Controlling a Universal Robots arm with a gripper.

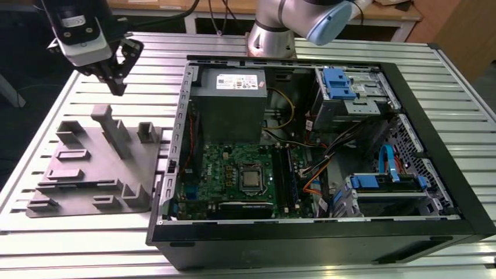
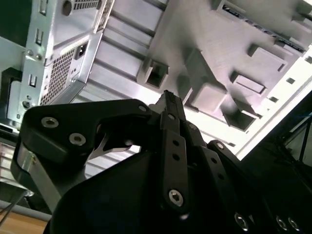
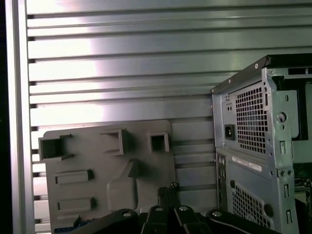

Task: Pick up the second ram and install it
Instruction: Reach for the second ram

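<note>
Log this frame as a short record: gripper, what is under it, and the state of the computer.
gripper: fingers together, hovering above the fixture plate
fixture plate: grey, moulded holders, on the slatted table, to the exterior view's left of the case
case: lying flat, side open
motherboard: green, exposed
power supply: grey box inside the case

A slatted aluminium table (image 1: 78,244) spans most of the exterior view. A wooden benchtop (image 1: 391,13) runs along the upper edge, with a brown panel (image 1: 457,23) in the upper right corner and dark floor (image 1: 31,70) at the upper left. In the first wrist view, light glares white off the slats (image 3: 63,48).
</note>
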